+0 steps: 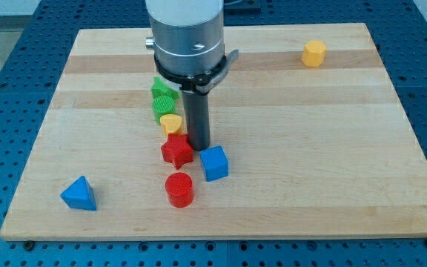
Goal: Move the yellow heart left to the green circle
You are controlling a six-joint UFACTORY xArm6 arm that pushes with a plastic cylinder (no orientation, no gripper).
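My tip [199, 146] sits on the tabletop [310, 148], just right of the yellow heart [171, 123] and touching or nearly touching the red star [176, 150] at its upper right. There is no hand on this rig, only the rod, so no spread or pinch state to tell.

The yellow heart lies mid-board, right against the near side of the green circle [164, 106]; a green block [161, 88], shape unclear, sits just beyond that, partly under the arm. The red star is just near of the heart, a blue cube [214, 163] right of the star, and a red cylinder [179, 189] nearer still. A blue triangle [78, 194] sits near-left, a yellow hexagon [313, 53] far-right, both well apart.

Step in hand: looks like the final nudge, heart pretty much at the circle already. Next move, if any, calls for a short push leftward on the heart's right side, without dragging the red star along or knocking the circle away.
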